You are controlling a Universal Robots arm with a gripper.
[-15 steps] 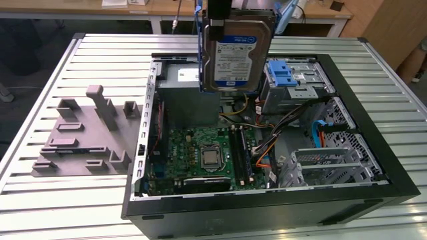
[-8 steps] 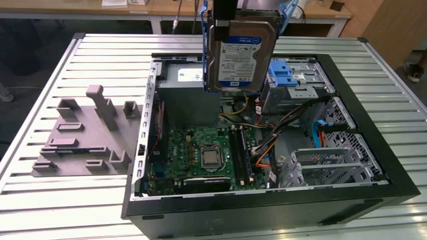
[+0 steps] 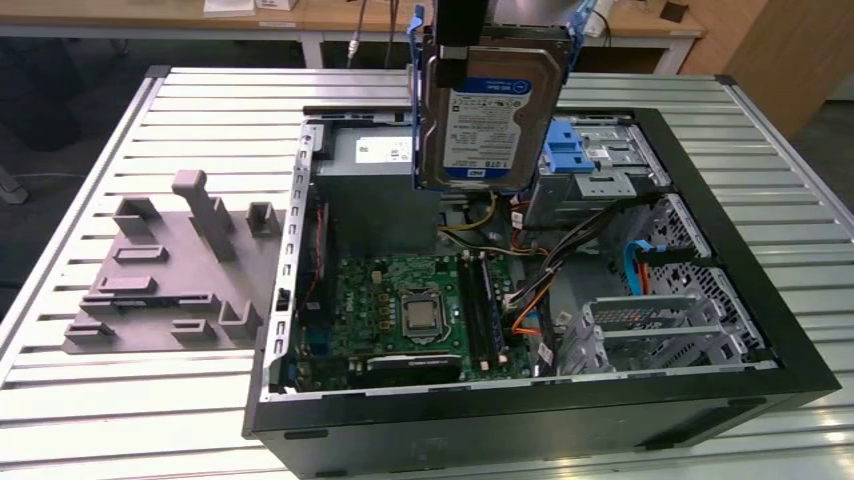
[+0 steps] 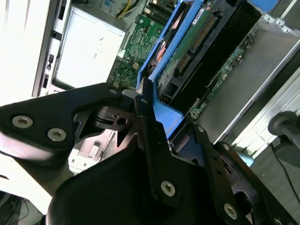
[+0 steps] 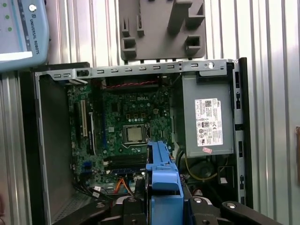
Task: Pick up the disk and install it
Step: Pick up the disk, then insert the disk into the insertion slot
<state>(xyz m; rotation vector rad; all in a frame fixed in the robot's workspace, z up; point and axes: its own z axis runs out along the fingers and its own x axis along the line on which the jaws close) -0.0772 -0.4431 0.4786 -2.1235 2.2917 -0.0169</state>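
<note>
Step in hand: the pick-up looks done and the install not yet made. The disk, a flat silver-metal hard drive with a blue-and-white label in a blue plastic carrier, hangs in the air and sits in no bay.

Where the disk is: above the open black computer case, which lies on its side on the slatted metal table. In the exterior view it hangs in front of the grey power-supply box with the white sticker, with the bare blue plastic caddy just to that view's right.

How it hangs: on edge, long side up and down, label facing the exterior camera. The second wrist view shows its green circuit-board underside and connector end.

Hand: the black gripper pinches the top end of the carrier, a finger on each side of the blue frame.

Arm pose: as I judge it, the wrist is high over the case and pointing straight down, since the first wrist view looks onto the green motherboard.

What installing calls for: in my judgement, squaring the carrier with the bay's rails and keeping it clear of the loose cables.

Off to the side: a grey moulded fixture on the table.
</note>
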